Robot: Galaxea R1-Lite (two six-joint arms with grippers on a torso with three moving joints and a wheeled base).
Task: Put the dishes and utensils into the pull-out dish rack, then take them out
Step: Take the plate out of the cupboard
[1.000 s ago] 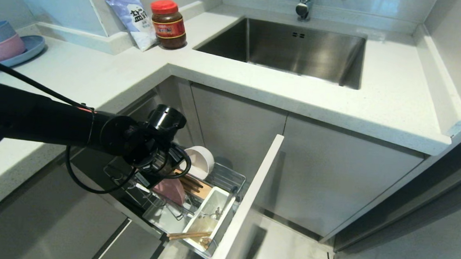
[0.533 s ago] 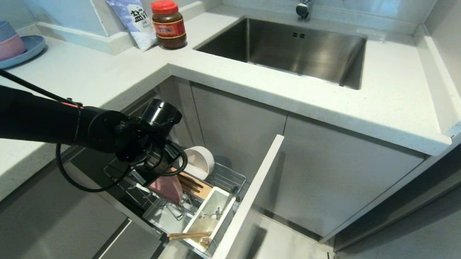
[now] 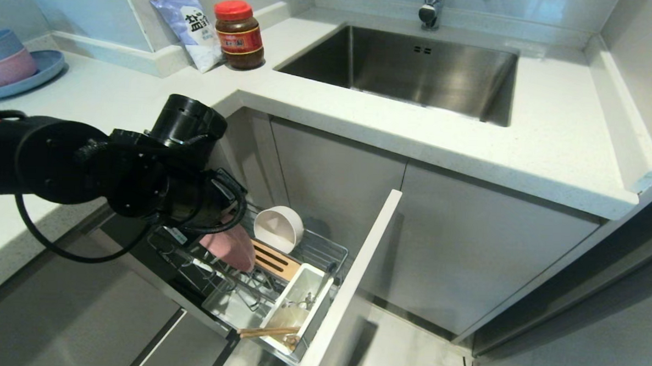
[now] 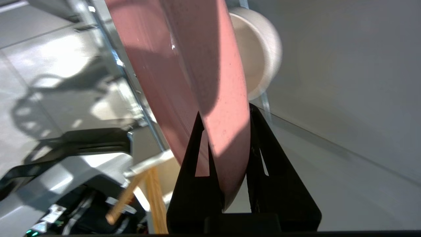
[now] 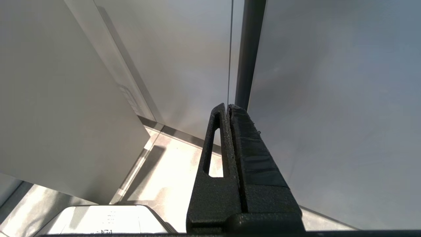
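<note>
My left gripper point(image 4: 225, 112) is shut on the rim of the pale-pink plate point(image 4: 184, 65), which stands on edge between its fingers. In the head view the plate point(image 3: 230, 250) hangs under my left wrist, just over the prongs of the pull-out dish rack point(image 3: 325, 253). The cream-white bowl point(image 3: 278, 229) leans on its side at the rack's back, beside the slotted wooden strip point(image 3: 276, 260). The chopsticks point(image 3: 267, 331) stick out of the white caddy point(image 3: 322, 294), and a silver fork point(image 3: 305, 301) lies inside it. My right gripper point(image 5: 228, 106) is shut and empty beside cabinet faces.
The rack's light-grey front panel point(image 3: 355, 272) juts out towards me. On the counter stand a blue plate with stacked bowls point(image 3: 12, 65), a salt bag point(image 3: 192, 26) and a red-lidded jar point(image 3: 238, 34). The steel sink point(image 3: 408, 68) lies at the back.
My left arm has risen and drawn back to the left, and the pink plate has come up with it from between the prongs. The bowl and utensils have not moved.
</note>
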